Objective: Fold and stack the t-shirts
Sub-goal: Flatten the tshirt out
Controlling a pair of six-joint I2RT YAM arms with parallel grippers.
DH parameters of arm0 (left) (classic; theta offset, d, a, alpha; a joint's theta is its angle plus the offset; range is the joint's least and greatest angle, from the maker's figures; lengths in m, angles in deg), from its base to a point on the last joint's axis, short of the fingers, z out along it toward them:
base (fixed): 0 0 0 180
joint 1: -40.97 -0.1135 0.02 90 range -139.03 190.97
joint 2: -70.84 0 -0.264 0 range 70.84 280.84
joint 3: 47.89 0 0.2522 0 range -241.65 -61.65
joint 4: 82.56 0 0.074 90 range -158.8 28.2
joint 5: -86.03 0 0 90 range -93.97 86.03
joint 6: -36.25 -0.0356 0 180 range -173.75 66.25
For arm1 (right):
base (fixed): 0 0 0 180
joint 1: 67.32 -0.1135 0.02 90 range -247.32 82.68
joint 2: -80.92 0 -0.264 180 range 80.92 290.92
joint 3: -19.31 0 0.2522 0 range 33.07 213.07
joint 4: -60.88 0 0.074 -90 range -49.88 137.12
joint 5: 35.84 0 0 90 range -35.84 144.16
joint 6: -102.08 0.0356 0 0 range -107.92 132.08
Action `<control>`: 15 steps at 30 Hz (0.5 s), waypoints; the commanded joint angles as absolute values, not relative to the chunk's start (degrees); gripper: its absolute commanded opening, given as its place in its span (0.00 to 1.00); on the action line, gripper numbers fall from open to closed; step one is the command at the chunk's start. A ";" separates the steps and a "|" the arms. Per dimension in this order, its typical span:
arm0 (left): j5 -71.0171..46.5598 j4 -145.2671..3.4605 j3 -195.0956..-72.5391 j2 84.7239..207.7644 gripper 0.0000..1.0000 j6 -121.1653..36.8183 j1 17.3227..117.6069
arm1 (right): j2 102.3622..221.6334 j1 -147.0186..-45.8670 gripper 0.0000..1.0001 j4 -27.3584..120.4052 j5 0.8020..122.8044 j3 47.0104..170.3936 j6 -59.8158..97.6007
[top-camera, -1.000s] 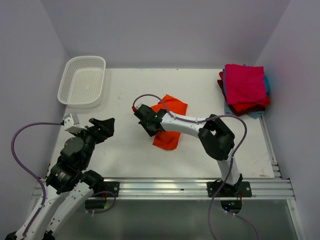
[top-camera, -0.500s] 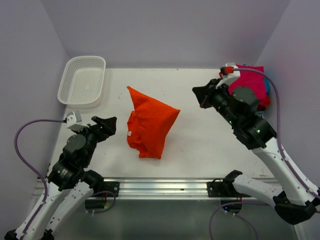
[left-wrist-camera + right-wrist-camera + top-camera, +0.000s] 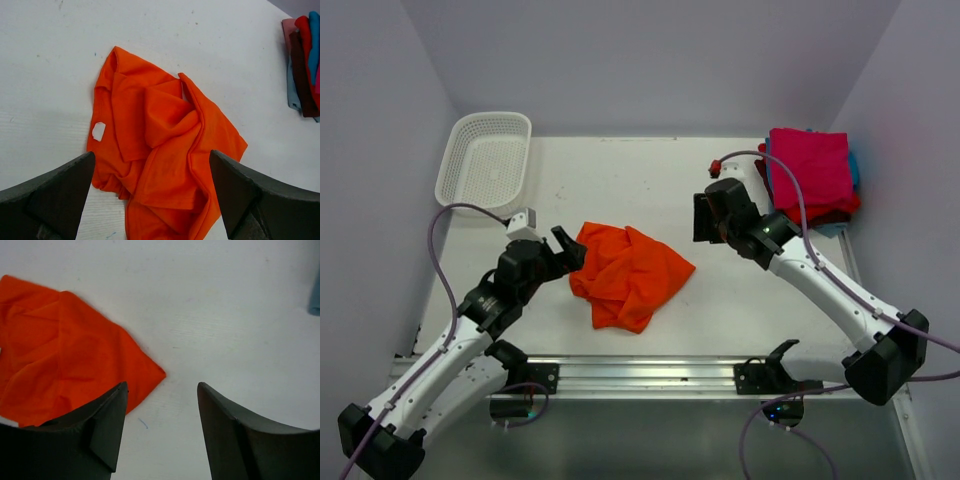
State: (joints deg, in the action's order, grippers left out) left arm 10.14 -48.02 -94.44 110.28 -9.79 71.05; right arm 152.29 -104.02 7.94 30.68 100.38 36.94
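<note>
A bright orange t-shirt [image 3: 628,272] lies crumpled in the middle of the white table [image 3: 620,180]; it also fills the left wrist view [image 3: 160,155] and shows at the left of the right wrist view [image 3: 60,350]. My left gripper [image 3: 567,247] hovers at the shirt's left edge, open and empty, with the cloth showing between its fingers [image 3: 50,195]. My right gripper [image 3: 703,218] hangs above bare table to the right of the shirt, open and empty. A stack of folded t-shirts [image 3: 810,175], magenta-pink on top, sits at the far right corner [image 3: 302,60].
A white lattice basket [image 3: 485,162] stands at the far left corner. Lavender walls close in the table on three sides. A metal rail [image 3: 650,375] with the arm bases runs along the near edge.
The orange shirt has dropped from a raised, hanging shape into a crumpled heap. My right gripper opened. My left gripper moved right, up to the shirt's edge.
</note>
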 commanded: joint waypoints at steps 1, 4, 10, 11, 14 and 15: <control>12.28 -51.05 -95.22 108.64 1.00 -8.15 71.20 | 154.11 -104.32 0.62 15.54 45.67 100.04 35.81; 16.58 -50.34 -95.31 103.64 1.00 -6.74 71.20 | 157.98 -107.03 0.61 18.81 50.28 99.95 34.32; 22.91 -48.77 -95.48 94.40 1.00 -5.15 71.20 | 174.24 -113.36 0.60 19.78 59.08 106.62 30.89; 23.54 -48.06 -95.92 93.87 1.00 -4.98 71.20 | 176.08 -114.50 0.60 19.87 60.22 108.37 30.63; 24.86 -46.04 -96.63 92.37 1.00 -4.62 71.20 | 183.47 -117.05 0.59 19.43 61.28 112.50 29.57; 24.95 -45.69 -96.54 91.85 1.00 -4.71 71.20 | 187.14 -117.58 0.59 19.09 61.54 113.56 29.05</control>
